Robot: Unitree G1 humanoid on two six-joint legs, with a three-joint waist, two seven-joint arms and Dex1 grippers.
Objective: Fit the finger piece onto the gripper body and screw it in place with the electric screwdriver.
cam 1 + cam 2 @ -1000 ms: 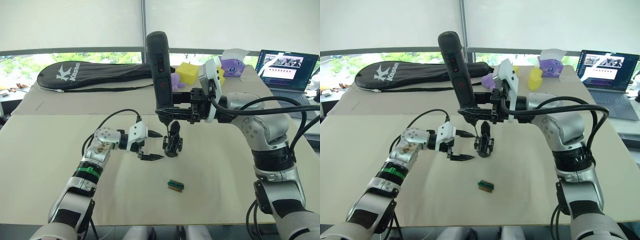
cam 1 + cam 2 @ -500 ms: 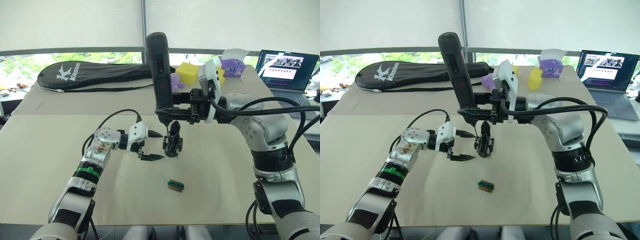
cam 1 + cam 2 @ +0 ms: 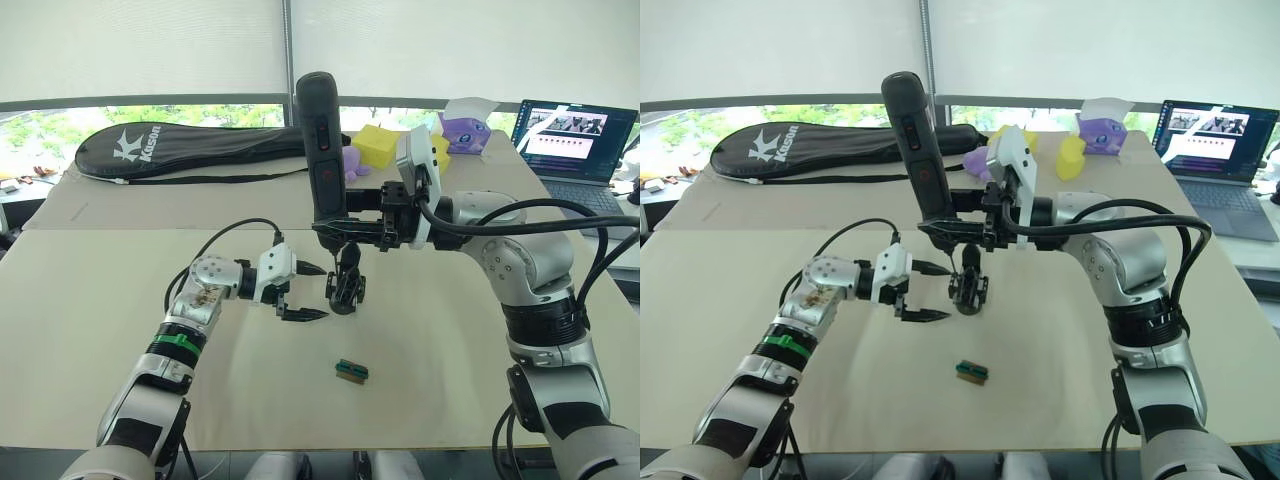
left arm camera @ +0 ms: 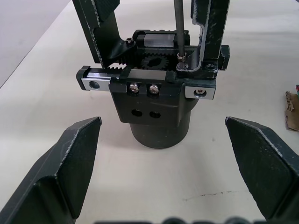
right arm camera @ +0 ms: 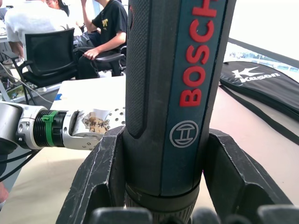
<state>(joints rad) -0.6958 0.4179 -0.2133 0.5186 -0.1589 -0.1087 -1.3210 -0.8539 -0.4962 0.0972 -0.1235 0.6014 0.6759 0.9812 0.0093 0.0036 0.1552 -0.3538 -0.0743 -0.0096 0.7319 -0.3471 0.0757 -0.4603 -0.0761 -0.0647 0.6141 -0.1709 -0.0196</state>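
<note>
At the far left of the cream table [image 3: 90, 330] lies a long black zipped racket bag [image 3: 190, 150] with white lettering. Nearer, the left gripper [image 3: 300, 290] hovers just left of the gripper body [image 3: 346, 285], a squat black cylindrical assembly with linkages and silver screws standing upright at mid-table; its two black fingers [image 4: 70, 163] are spread wide, holding nothing, apart from the body on either side. Above the body, the right gripper [image 3: 352, 225] pinches the electric screwdriver [image 3: 322, 140], a long black pen-shaped tool with red lettering, held nearly upright, its thin metal bit [image 4: 177, 28] reaching down onto a screw head on top of the body. A small green-brown rectangular block [image 3: 351, 370] lies on the table nearer than the body. Far right of the screwdriver sit a yellow foam block [image 3: 375, 145] and purple toys [image 3: 463, 130], then an open laptop [image 3: 575, 140] at the far right edge.
</note>
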